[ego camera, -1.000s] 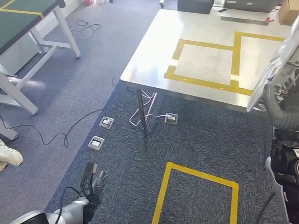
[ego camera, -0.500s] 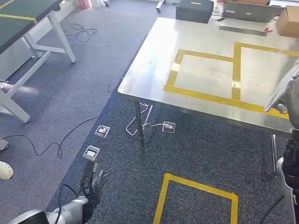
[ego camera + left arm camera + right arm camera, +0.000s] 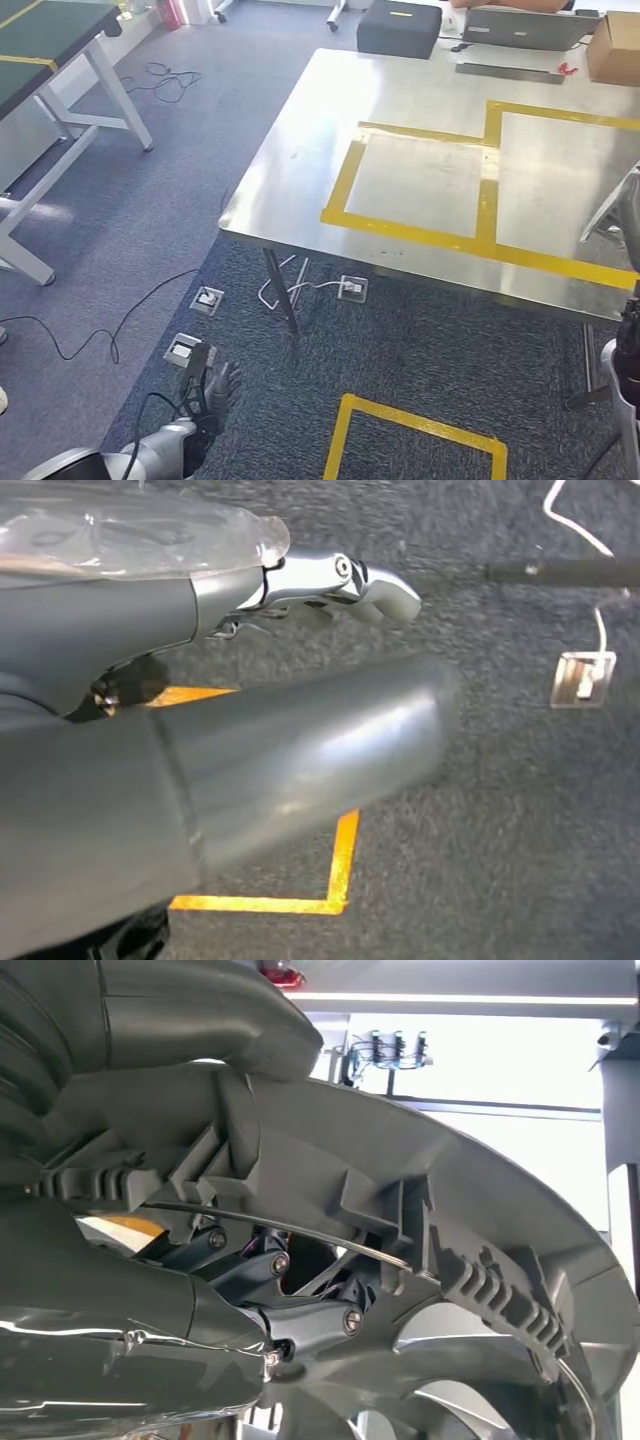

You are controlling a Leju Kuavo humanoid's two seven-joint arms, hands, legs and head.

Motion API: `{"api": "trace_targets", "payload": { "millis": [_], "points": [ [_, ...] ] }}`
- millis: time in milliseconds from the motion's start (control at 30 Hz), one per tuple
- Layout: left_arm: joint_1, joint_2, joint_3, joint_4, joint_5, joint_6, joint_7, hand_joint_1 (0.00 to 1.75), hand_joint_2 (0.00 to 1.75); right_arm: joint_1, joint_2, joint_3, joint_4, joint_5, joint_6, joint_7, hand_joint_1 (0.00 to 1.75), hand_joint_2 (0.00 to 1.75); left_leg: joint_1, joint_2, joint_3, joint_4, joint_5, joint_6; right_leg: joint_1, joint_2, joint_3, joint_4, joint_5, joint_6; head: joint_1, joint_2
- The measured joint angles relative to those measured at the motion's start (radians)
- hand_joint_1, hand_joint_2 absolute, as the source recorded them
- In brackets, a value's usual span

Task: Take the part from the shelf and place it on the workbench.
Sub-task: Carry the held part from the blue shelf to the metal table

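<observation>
— One part (image 3: 468,1260), gripped by the right hand (image 3: 628,215) at three o'clock.
— And the worktop (image 3: 423,180)?
— Twelve o'clock, nearest that hand. Left hand (image 3: 211,388) hangs low, fingers loosely spread.

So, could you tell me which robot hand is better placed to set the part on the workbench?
The right robot hand: it already holds the grey part beside the workbench, while the left robot hand hangs low over the carpet.

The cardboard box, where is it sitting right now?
In the head view, the cardboard box sits at the far right corner of the steel workbench, beyond the yellow tape outlines and just right of the laptop.
</observation>
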Motion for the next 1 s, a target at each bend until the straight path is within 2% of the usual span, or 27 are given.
{"api": "trace_targets", "payload": {
  "millis": [33, 67, 100, 133, 167, 233, 267, 300, 367, 400, 433, 500, 567, 600, 633, 667, 700, 733, 767, 800, 833, 900, 933, 967, 1000],
  "points": [
    [0.002, 0.000, 0.000, 0.000, 0.000, 0.000, 0.000, 0.00, 0.00, 0.000, 0.000, 0.000, -0.001, 0.000, 0.000, 0.001, 1.75, 1.75, 0.000, 0.000, -0.054, 0.060, -0.028, -0.001, 0.002, 0.001, 0.013, 0.000, -0.012, -0.003, -0.002, 0.000],
    [0.004, 0.000, 0.000, 0.000, 0.000, 0.000, 0.000, 0.00, 0.00, 0.001, 0.000, 0.001, -0.001, 0.000, 0.000, 0.002, 1.75, 1.75, -0.001, 0.000, -0.096, 0.095, -0.059, -0.001, 0.004, 0.003, 0.027, -0.001, -0.024, -0.004, -0.002, 0.000],
    [0.006, 0.000, 0.000, 0.000, 0.000, 0.000, 0.000, 0.00, 0.00, 0.001, 0.000, 0.001, -0.001, -0.001, 0.000, 0.003, 1.75, 1.75, -0.003, 0.000, -0.127, 0.100, -0.081, 0.003, 0.005, 0.005, 0.043, -0.001, -0.038, -0.005, -0.003, 0.000],
    [0.007, 0.000, 0.000, 0.000, 0.001, 0.000, 0.000, 0.00, 0.00, 0.002, 0.000, 0.001, -0.001, -0.001, 0.000, 0.004, 1.75, 1.75, -0.007, 0.000, -0.141, 0.073, -0.082, 0.009, 0.006, 0.006, 0.060, -0.001, -0.052, -0.006, -0.003, 0.000],
    [0.008, 0.000, 0.000, 0.000, 0.000, 0.000, 0.000, 0.00, 0.00, 0.002, 0.000, 0.001, -0.001, -0.001, 0.000, 0.004, 1.75, 1.75, -0.013, 0.000, -0.140, 0.018, -0.055, 0.018, 0.007, 0.007, 0.077, -0.002, -0.065, -0.005, -0.003, 0.000],
    [0.008, 0.004, 0.000, 0.000, 0.001, 0.000, 0.000, 0.00, 0.00, 0.003, 0.000, 0.001, 0.000, -0.001, 0.000, 0.004, 1.75, 1.75, -0.033, -0.001, -0.116, -0.129, 0.071, 0.044, 0.007, 0.009, 0.104, -0.005, -0.091, -0.003, -0.004, 0.000],
    [0.008, 0.007, 0.000, 0.000, 0.001, 0.000, 0.000, 0.00, 0.00, 0.003, 0.000, 0.001, 0.000, -0.001, 0.000, 0.003, 1.75, 1.75, -0.042, -0.007, -0.103, -0.186, 0.124, 0.056, 0.008, 0.011, 0.117, -0.008, -0.104, 0.001, -0.004, 0.000],
    [0.008, 0.011, 0.000, 0.000, 0.001, 0.001, 0.000, 0.00, 0.00, 0.004, 0.000, 0.002, 0.000, -0.001, 0.000, 0.004, 1.75, 1.75, -0.048, -0.012, -0.091, -0.223, 0.158, 0.064, 0.010, 0.014, 0.130, -0.010, -0.111, 0.004, -0.003, 0.000],
    [0.008, 0.014, 0.000, 0.000, 0.002, 0.001, -0.001, 0.00, 0.00, 0.004, 0.000, 0.002, 0.000, -0.001, 0.001, 0.006, 1.75, 1.75, -0.046, -0.019, -0.064, -0.249, 0.169, 0.070, 0.015, 0.018, 0.149, 0.002, -0.110, 0.011, -0.004, 0.000],
    [0.008, 0.014, 0.000, 0.000, 0.002, 0.002, -0.001, 0.00, 0.00, 0.004, 0.000, 0.002, -0.001, -0.001, 0.001, 0.007, 1.75, 1.75, -0.042, -0.017, -0.046, -0.256, 0.173, 0.071, 0.017, 0.018, 0.147, 0.025, -0.105, 0.014, -0.006, 0.000],
    [0.008, 0.013, 0.000, 0.000, 0.001, 0.002, -0.002, 0.00, 0.00, 0.002, -0.001, 0.002, -0.001, -0.001, 0.001, 0.008, 1.75, 1.75, -0.039, -0.015, -0.030, -0.261, 0.174, 0.072, 0.017, 0.015, 0.130, 0.065, -0.103, 0.018, -0.006, 0.000],
    [0.006, 0.011, 0.000, 0.000, 0.001, 0.002, -0.002, 0.00, 0.00, 0.000, -0.002, 0.001, -0.001, 0.000, 0.001, 0.007, 1.75, 1.75, -0.034, -0.012, -0.003, -0.264, 0.162, 0.072, 0.014, 0.008, 0.065, 0.176, -0.128, 0.028, -0.005, 0.000],
    [0.007, 0.008, 0.000, 0.000, 0.000, 0.002, -0.002, 0.00, 0.00, -0.001, -0.004, 0.002, -0.001, 0.000, 0.000, 0.007, 1.75, 1.75, -0.031, -0.012, 0.020, -0.263, 0.139, 0.071, 0.008, 0.005, -0.009, 0.263, -0.197, 0.040, -0.004, 0.000],
    [0.008, 0.007, 0.000, 0.000, 0.000, 0.002, -0.002, 0.00, 0.00, 0.000, -0.005, 0.002, -0.001, 0.000, 0.000, 0.008, 1.75, 1.75, -0.029, -0.013, 0.034, -0.263, 0.127, 0.069, 0.005, 0.004, -0.035, 0.273, -0.233, 0.046, -0.003, 0.000],
    [0.009, 0.006, 0.000, 0.000, 0.001, 0.002, -0.002, 0.00, 0.00, 0.001, -0.006, 0.002, -0.001, 0.000, 0.000, 0.009, 1.75, 1.75, -0.026, -0.014, 0.050, -0.263, 0.113, 0.066, 0.001, 0.003, -0.050, 0.258, -0.250, 0.051, -0.003, 0.000],
    [0.010, 0.004, 0.000, 0.000, 0.001, 0.002, -0.002, 0.00, 0.00, 0.002, -0.006, 0.002, -0.001, 0.000, 0.000, 0.010, 1.75, 1.75, -0.024, -0.016, 0.067, -0.262, 0.099, 0.063, -0.004, 0.002, -0.057, 0.220, -0.236, 0.056, -0.002, 0.000],
    [0.011, 0.003, 0.000, 0.000, 0.001, 0.002, -0.002, 0.00, 0.00, 0.003, -0.008, 0.002, 0.000, 0.000, 0.000, 0.010, 1.75, 1.75, -0.021, -0.017, 0.086, -0.260, 0.083, 0.058, -0.008, 0.002, -0.057, 0.162, -0.181, 0.060, -0.001, 0.000],
    [0.010, 0.002, 0.000, 0.000, 0.001, 0.002, -0.002, 0.00, 0.00, 0.003, -0.009, 0.002, 0.000, 0.000, 0.000, 0.009, 1.75, 1.75, -0.019, -0.017, 0.102, -0.254, 0.066, 0.054, -0.012, 0.000, -0.058, 0.096, -0.101, 0.063, 0.002, 0.000],
    [0.010, 0.002, 0.000, 0.000, 0.001, 0.002, -0.002, 0.00, 0.00, 0.003, -0.010, 0.002, 0.001, 0.000, 0.000, 0.009, 1.75, 1.75, -0.019, -0.019, 0.111, -0.251, 0.050, 0.047, -0.013, -0.004, -0.054, 0.049, -0.038, 0.060, 0.006, 0.000],
    [0.010, 0.002, 0.000, 0.000, 0.001, 0.002, -0.003, 0.00, 0.00, 0.003, -0.012, 0.002, 0.001, 0.000, 0.000, 0.008, 1.75, 1.75, -0.018, -0.020, 0.118, -0.246, 0.036, 0.040, -0.011, -0.006, -0.052, 0.020, 0.011, 0.054, 0.008, 0.000],
    [0.010, 0.003, 0.000, 0.001, 0.001, 0.002, -0.003, 0.00, 0.00, 0.003, -0.013, 0.002, 0.001, 0.000, 0.000, 0.008, 1.75, 1.75, -0.017, -0.020, 0.121, -0.240, 0.027, 0.033, -0.007, -0.008, -0.049, 0.009, 0.027, 0.043, 0.010, 0.000],
    [0.007, 0.003, 0.000, 0.000, 0.001, 0.002, -0.005, 0.00, 0.00, 0.002, -0.013, 0.002, -0.001, 0.000, -0.001, 0.010, 1.75, 1.75, -0.014, -0.017, 0.121, -0.226, 0.020, 0.022, -0.003, -0.007, -0.036, 0.011, 0.022, 0.024, 0.006, 0.000],
    [0.006, 0.002, 0.000, 0.000, 0.001, 0.002, -0.006, 0.00, 0.00, 0.001, -0.013, 0.002, -0.001, 0.000, -0.002, 0.011, 1.75, 1.75, -0.012, -0.014, 0.109, -0.199, 0.021, 0.017, -0.005, -0.008, -0.029, 0.008, 0.019, 0.017, 0.005, 0.000],
    [0.004, 0.001, 0.000, 0.000, 0.001, 0.002, -0.006, 0.00, 0.00, 0.000, -0.013, 0.002, -0.001, 0.001, -0.003, 0.010, 1.75, 1.75, -0.010, -0.011, 0.083, -0.155, 0.017, 0.013, -0.006, -0.007, -0.020, 0.005, 0.017, 0.012, 0.002, 0.000],
    [0.004, -0.001, 0.000, 0.000, 0.000, 0.002, -0.006, 0.00, 0.00, 0.000, -0.013, 0.002, -0.001, 0.004, -0.003, 0.010, 1.75, 1.75, -0.008, -0.007, 0.043, -0.091, 0.004, 0.009, -0.005, -0.007, -0.013, 0.002, 0.013, 0.008, -0.002, 0.000]
  ]
}}
